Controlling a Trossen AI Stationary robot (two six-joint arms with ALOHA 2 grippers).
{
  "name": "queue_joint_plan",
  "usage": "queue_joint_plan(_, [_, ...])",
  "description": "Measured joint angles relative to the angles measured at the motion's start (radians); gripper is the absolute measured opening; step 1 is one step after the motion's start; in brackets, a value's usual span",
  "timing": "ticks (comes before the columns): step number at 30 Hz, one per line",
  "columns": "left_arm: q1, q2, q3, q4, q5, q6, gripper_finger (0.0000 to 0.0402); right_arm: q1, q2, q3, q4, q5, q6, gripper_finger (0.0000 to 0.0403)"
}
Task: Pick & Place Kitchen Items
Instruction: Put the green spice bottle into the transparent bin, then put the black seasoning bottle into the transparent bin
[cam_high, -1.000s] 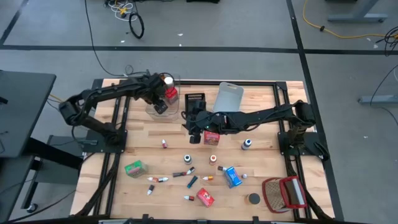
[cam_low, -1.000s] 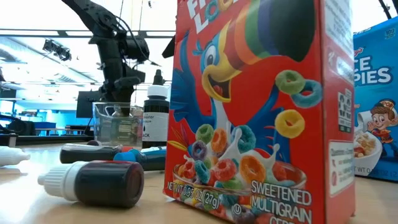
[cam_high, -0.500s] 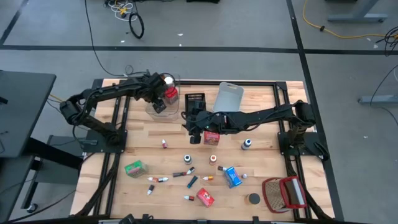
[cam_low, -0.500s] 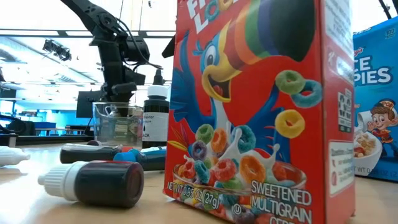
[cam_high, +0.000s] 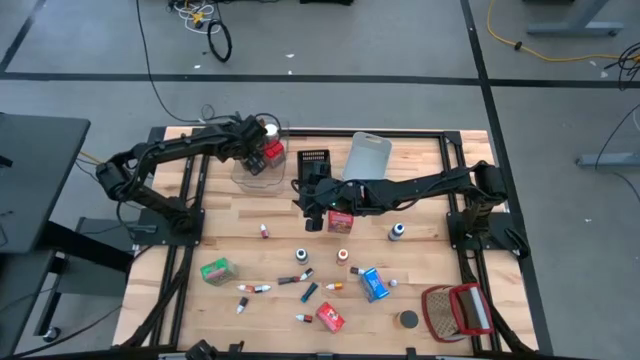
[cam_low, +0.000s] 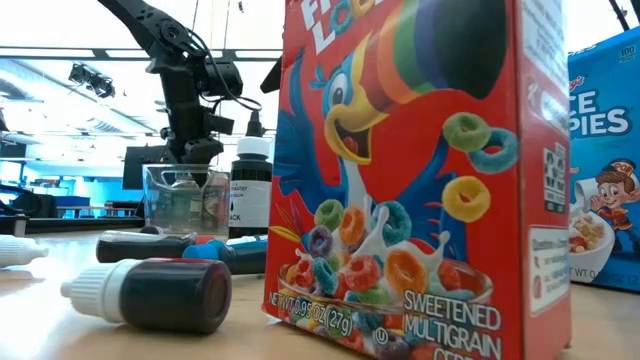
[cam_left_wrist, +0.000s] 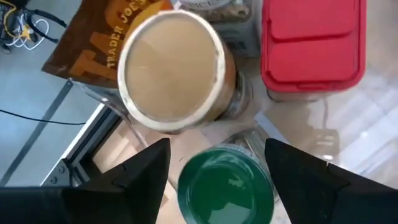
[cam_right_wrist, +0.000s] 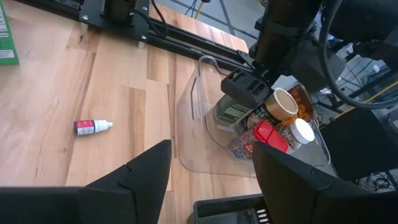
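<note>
Hovering over the clear bin (cam_high: 262, 160), the left gripper (cam_left_wrist: 217, 163) stands spread, empty, above a green-lidded jar (cam_left_wrist: 225, 186) inside. Probably rigid, smooth and slippery; a grip around its lid edge looks safest. The right gripper (cam_right_wrist: 210, 163) waits spread mid-table.

A grey floor (cam_high: 330, 50) surrounds the wooden table (cam_high: 240, 255); cables (cam_high: 195, 15) lie beyond it, a dark desk (cam_high: 30, 160) beside it.
</note>
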Motion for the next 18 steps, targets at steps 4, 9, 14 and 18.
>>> queue_joint_plan(4, [0.000, -0.012, 0.000, 0.018, -0.025, -0.003, 0.0268, 0.000, 0.000, 0.000, 0.000, -0.002, 0.003, 0.0235])
queue_joint_plan(9, [0.000, -0.061, 0.000, 0.073, -0.039, -0.007, 0.0270, 0.000, 0.000, 0.000, 0.005, -0.001, 0.031, 0.0235])
queue_joint_plan(14, [-0.009, -0.164, 0.001, 0.074, -0.036, -0.005, 0.0268, 0.000, 0.000, 0.000, 0.023, 0.001, 0.004, 0.0235])
queue_joint_plan(18, [-0.034, -0.284, 0.001, 0.060, -0.029, -0.023, 0.0270, 0.000, 0.001, 0.000, 0.067, 0.001, -0.068, 0.0235])
